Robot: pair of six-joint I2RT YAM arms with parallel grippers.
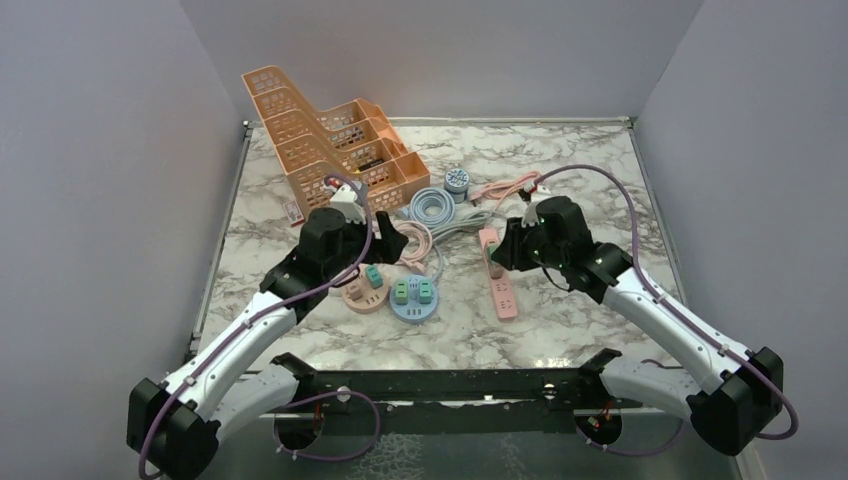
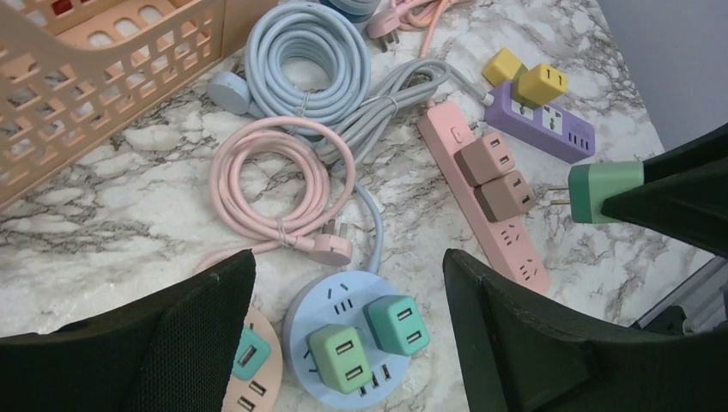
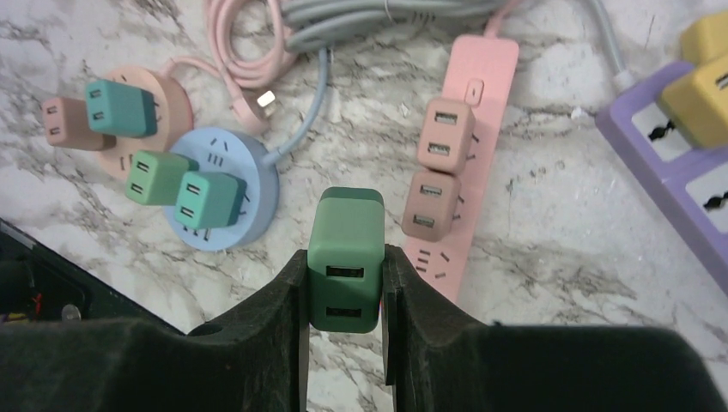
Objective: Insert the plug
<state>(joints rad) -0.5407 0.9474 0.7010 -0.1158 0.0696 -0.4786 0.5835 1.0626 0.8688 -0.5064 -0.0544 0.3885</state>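
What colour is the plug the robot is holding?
The plug is green, held in the right gripper. The right wrist view shows it best.

Your marble-patterned table (image 1: 560, 330) carries an orange tiered rack (image 1: 320, 140) at its far left. Beside the rack lie a coiled blue cable (image 2: 343, 43), a coiled pink cable (image 2: 225, 184) and a grey cable bundle (image 2: 386, 112). To the right, a pink power strip (image 2: 515, 245) lies near a purple power strip (image 2: 549, 129). Nearer you, a round blue hub (image 2: 326, 296) sits just beside a round pink hub (image 3: 176, 99).

My right pincer (image 3: 343, 257) covers both flanks of the green plug (image 3: 345, 227); prongs unseen; purple strip (image 3: 687, 172) cropped at right edge.
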